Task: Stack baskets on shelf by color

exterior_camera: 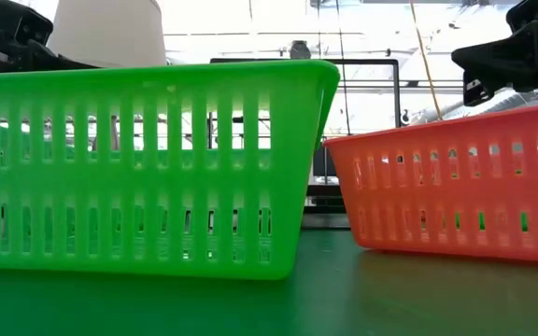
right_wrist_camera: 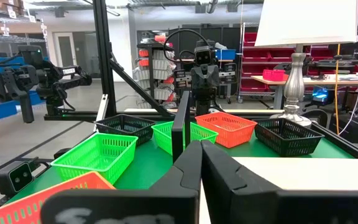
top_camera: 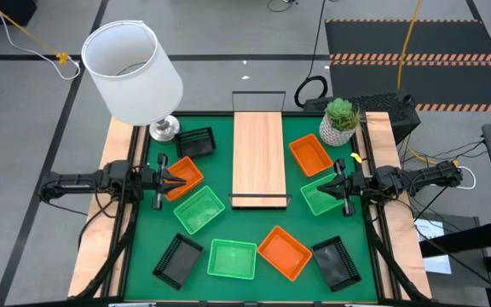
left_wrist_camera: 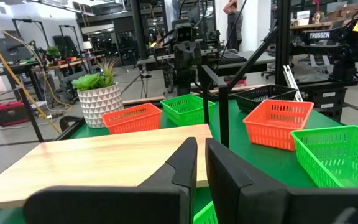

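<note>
The shelf (top_camera: 258,159) lies along the middle of the green mat (top_camera: 254,228) on the worktop (top_camera: 101,230), its light-wood plank bare, with no basket on it.

All 9 baskets sit on the mat around it. Left of the shelf are a black basket (top_camera: 196,142) near the lamp (top_camera: 131,70), an orange basket (top_camera: 180,177) below it, and a green basket (top_camera: 199,210) further toward the front. Right of the shelf are an orange basket (top_camera: 309,156) by the potted plant (top_camera: 340,121) and a green basket (top_camera: 321,195) just beside it. Along the front edge, from left to right, lie a black basket (top_camera: 177,259), a green basket (top_camera: 232,258), an orange basket (top_camera: 283,251) and a black basket (top_camera: 335,261).

The left gripper (top_camera: 174,178) hangs over the orange basket left of the shelf, its fingers (left_wrist_camera: 185,163) nearly shut with nothing between them. The right gripper (top_camera: 332,182) is over the near edge of the green basket right of the shelf, and its fingers (right_wrist_camera: 188,165) are clenched on nothing.

In the low view a green basket (exterior_camera: 148,168) and an orange basket (exterior_camera: 451,182) fill the picture, probably the 2 at the front of the mat.
</note>
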